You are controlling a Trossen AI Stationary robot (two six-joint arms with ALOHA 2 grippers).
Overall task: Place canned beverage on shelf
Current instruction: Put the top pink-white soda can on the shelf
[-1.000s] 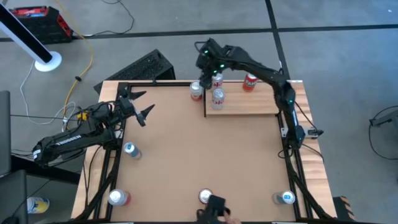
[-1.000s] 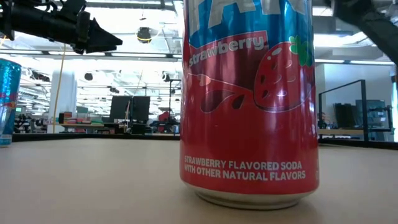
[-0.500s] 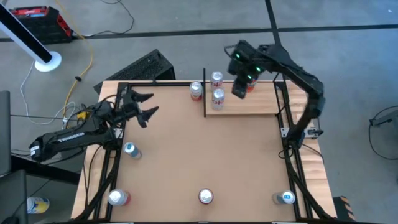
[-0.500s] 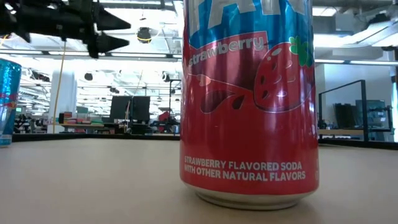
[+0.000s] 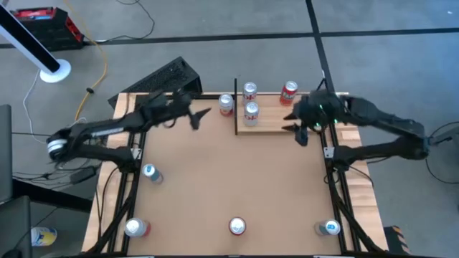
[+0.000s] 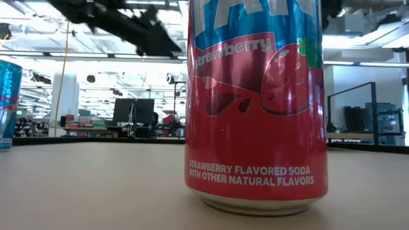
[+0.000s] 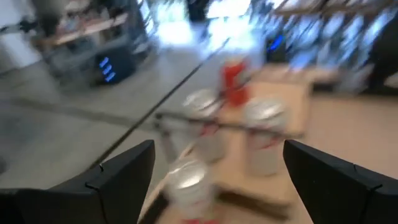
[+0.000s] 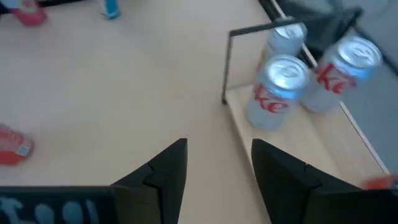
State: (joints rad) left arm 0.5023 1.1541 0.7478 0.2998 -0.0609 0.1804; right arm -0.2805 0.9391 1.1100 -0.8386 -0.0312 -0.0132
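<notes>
Shelf (image 5: 280,123) at the table's far edge, carrying three cans: two silver ones (image 5: 250,111) at its left end and a red one (image 5: 288,92) toward the far right corner. A fourth silver can (image 5: 226,104) stands just off its left post. Four more wait along the table's near and left edges (unplaced). Left gripper (image 5: 198,117) hovers spread near that fourth can, holding nothing; right gripper (image 5: 295,127) hangs parted and bare over the shelf's near edge.

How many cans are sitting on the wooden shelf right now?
3 in the high view. On the shelf, two silver cans stand at its left end and a red can at the back edge, further right. None looks hidden.
</notes>
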